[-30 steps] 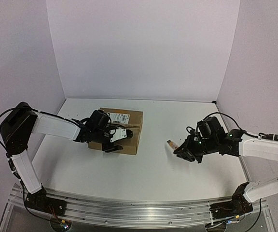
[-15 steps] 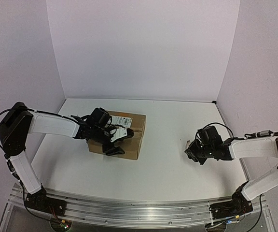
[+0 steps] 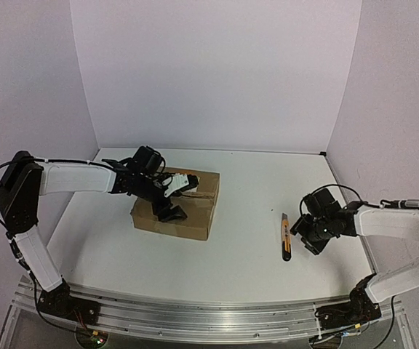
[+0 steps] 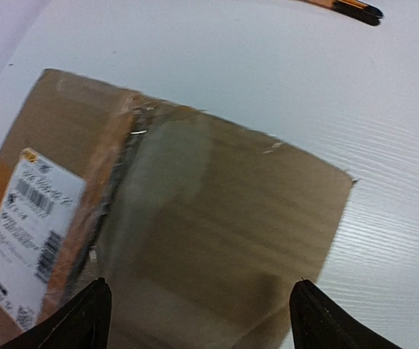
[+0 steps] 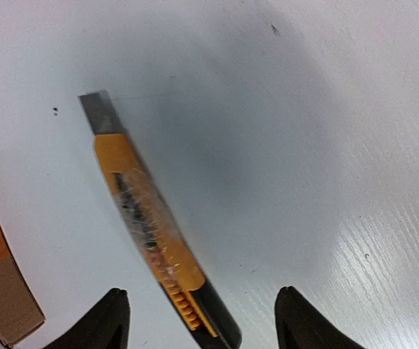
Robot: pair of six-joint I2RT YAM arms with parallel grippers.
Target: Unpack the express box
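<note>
While my left claw point(image 3: 174, 198) hangs spread over the brown corrugated cardboard express box point(image 3: 195, 217) at left-centre of the white counter point(image 3: 231, 269), the orange-and-black utility knife point(image 3: 285, 238) lies flat just beside my right claw point(image 3: 302, 236), also spread

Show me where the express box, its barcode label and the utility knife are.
express box point(image 4: 231, 218), left wrist view, on its bare cardboard top.
barcode label point(image 4: 31, 233), left wrist view, middle of the white sticker.
utility knife point(image 5: 150, 234), right wrist view, on its yellow handle.
</note>
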